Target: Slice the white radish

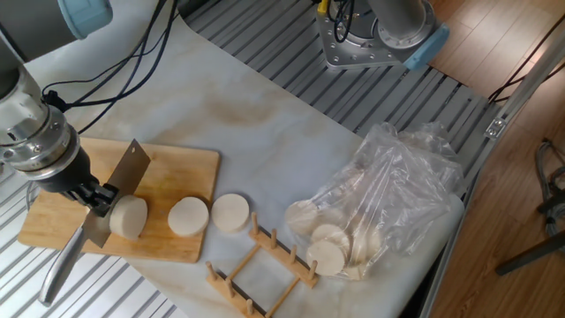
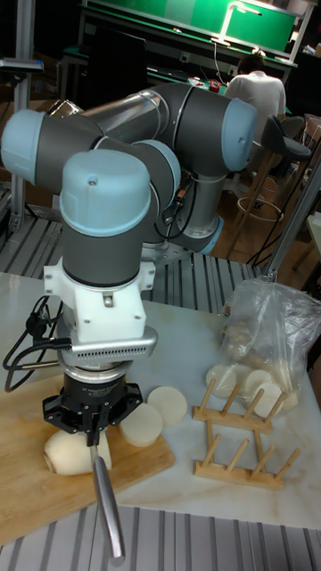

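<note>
The white radish [image 1: 129, 217] [image 2: 66, 452] is a short cream stub lying on the wooden cutting board [image 1: 181, 164] [image 2: 143, 467]. Two thick round slices lie to its right: one [image 1: 188, 215] [image 2: 141, 426] at the board's edge, the other [image 1: 230, 212] [image 2: 168, 404] on the table. My gripper [image 1: 95, 196] [image 2: 91, 422] is shut on a steel knife [image 1: 124, 179]. The blade stands on edge in the radish, near its right end. The knife's handle [image 1: 60, 268] [image 2: 106, 498] points toward the table's front.
A clear plastic bag [image 1: 388, 199] [image 2: 272, 335] with pale round slices lies to the right. A wooden dish rack [image 1: 260, 265] [image 2: 242, 435] sits in front of it. The robot base [image 1: 380, 35] stands at the back. Black cables [image 1: 132, 71] run at the back left.
</note>
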Robot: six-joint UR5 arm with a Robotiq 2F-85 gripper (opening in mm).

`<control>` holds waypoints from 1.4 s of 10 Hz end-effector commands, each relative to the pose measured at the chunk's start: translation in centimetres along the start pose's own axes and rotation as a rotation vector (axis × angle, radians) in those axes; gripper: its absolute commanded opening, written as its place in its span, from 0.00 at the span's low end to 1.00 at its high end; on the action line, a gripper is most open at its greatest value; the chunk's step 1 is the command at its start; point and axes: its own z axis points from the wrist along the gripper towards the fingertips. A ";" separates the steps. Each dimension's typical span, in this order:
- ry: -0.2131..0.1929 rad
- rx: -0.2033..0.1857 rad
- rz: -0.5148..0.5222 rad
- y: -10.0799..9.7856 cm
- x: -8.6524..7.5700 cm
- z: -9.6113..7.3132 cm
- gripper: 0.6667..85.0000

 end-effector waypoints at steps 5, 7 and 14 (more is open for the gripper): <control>-0.011 -0.016 0.018 0.5 -0.9 -2.5 0.01; -0.034 -0.018 0.026 1.2 -1.8 -3.5 0.01; -0.027 -0.014 -0.007 1.5 0.0 0.0 0.01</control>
